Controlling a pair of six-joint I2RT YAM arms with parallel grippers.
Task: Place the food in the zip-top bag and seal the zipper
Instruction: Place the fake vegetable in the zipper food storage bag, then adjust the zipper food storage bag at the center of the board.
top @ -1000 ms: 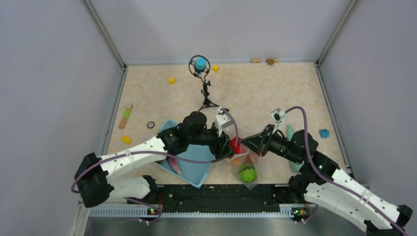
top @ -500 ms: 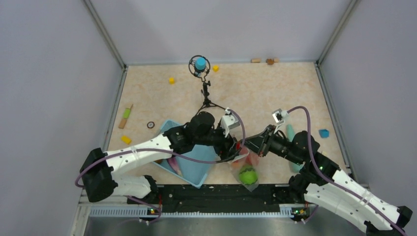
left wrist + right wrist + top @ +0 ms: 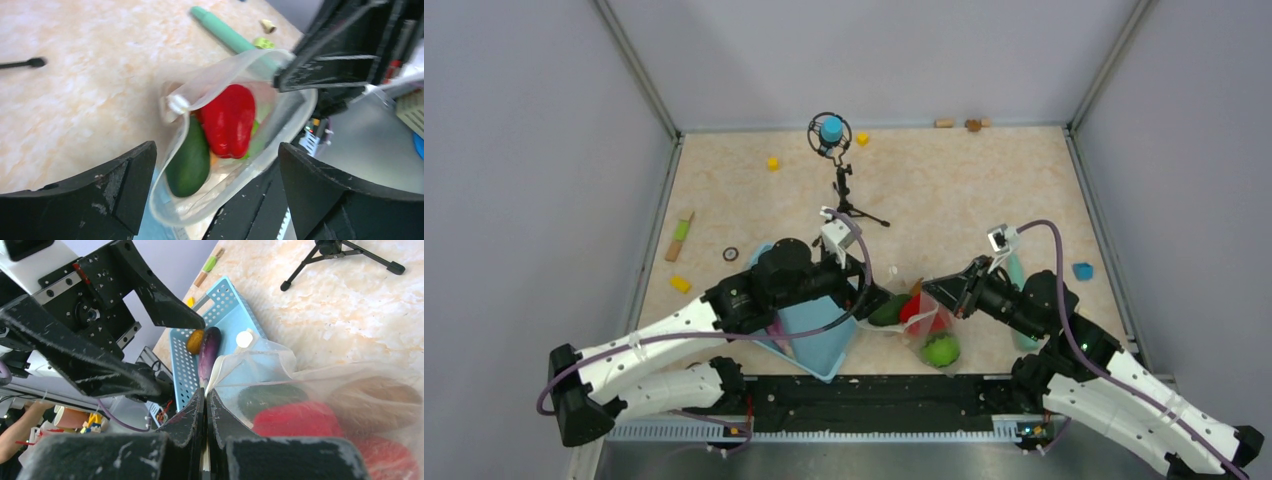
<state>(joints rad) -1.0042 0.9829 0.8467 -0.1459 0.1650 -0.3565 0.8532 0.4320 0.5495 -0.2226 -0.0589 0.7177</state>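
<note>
Clear plastic bag (image 3: pixel 912 328) lies lower centre of the overhead view, just right of the blue basket (image 3: pixel 822 352). Its mouth gapes and the zipper (image 3: pixel 226 74) is unsealed. Inside are a red pepper (image 3: pixel 227 120), a dark green piece (image 3: pixel 189 160) and a brown piece (image 3: pixel 380 397). Bright green fruit (image 3: pixel 941 350) shows at the bag's lower end. My right gripper (image 3: pixel 205 392) is clamped on the bag's rim. My left gripper (image 3: pixel 216 147) is spread wide, holding nothing, over the mouth. Eggplant (image 3: pixel 209 352) and orange piece (image 3: pixel 195 340) lie in the basket.
</note>
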